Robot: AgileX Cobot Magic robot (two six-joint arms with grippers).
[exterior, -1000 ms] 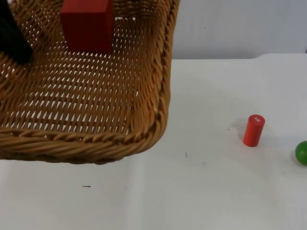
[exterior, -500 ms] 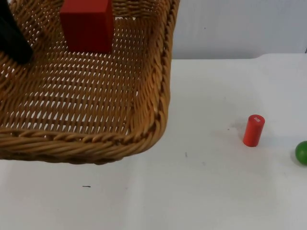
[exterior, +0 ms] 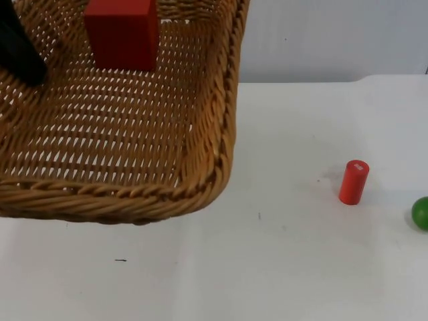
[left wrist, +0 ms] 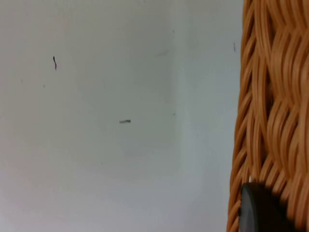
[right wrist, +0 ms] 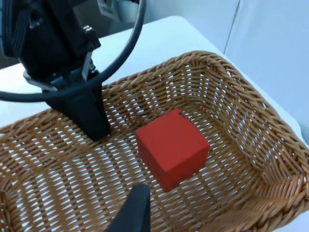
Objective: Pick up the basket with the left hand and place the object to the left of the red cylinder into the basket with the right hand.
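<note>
My left gripper [exterior: 23, 67] is shut on the left wall of the wicker basket [exterior: 134, 200] and holds it up above the table. In the right wrist view the left gripper [right wrist: 91, 116] clamps that wall from inside. A red cube [exterior: 122, 33] lies on the basket's floor near its far side. The red cube [right wrist: 171, 147] sits free, and my right gripper hovers above it, open, with one fingertip [right wrist: 136, 210] just short of the cube. The red cylinder [exterior: 353, 182] stands upright on the table at the right. In the left wrist view the basket's weave [left wrist: 270, 96] runs beside one fingertip [left wrist: 260, 208].
A green ball [exterior: 421, 212] lies at the table's right edge, just right of the cylinder. The grey partition wall [exterior: 334, 40] closes the back. White table top [exterior: 267, 267] stretches in front of the basket and between it and the cylinder.
The basket has risen slightly, its near rim shifting a little away from the table. The cube has shifted slightly with the basket; the cylinder and the ball have not moved.
</note>
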